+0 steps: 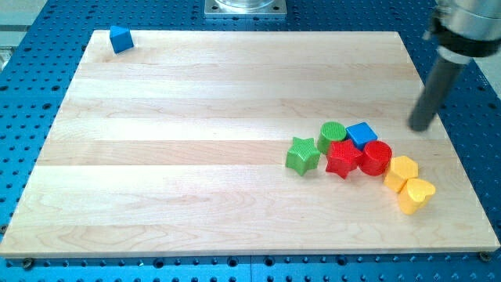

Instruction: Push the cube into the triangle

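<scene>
A blue cube sits in a cluster of blocks at the view's right, touching a green cylinder on its left and a red cylinder below it. A blue triangle block lies alone at the board's top left corner. My tip rests on the board to the right of the blue cube, a short gap away, touching no block.
The cluster also holds a green star, a red star, a yellow hexagon-like block and a yellow heart. The wooden board lies on a blue perforated table. A metal mount shows at the top.
</scene>
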Controlling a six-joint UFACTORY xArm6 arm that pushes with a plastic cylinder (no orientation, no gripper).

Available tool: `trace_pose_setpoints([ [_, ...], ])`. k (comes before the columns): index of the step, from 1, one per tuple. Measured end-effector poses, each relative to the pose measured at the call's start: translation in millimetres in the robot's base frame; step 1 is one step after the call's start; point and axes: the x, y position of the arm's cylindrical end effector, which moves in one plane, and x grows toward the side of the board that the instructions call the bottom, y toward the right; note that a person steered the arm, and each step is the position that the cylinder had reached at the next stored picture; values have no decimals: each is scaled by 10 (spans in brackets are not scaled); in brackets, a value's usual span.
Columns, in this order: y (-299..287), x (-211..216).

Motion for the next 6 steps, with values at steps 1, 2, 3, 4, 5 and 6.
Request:
trace_pose_setpoints([
  [1,-323,405],
  [2,-778,394],
  [3,-1366,393],
  [4,-1573,282],
  [5,-2074,-100],
  [6,-2277,-486],
])
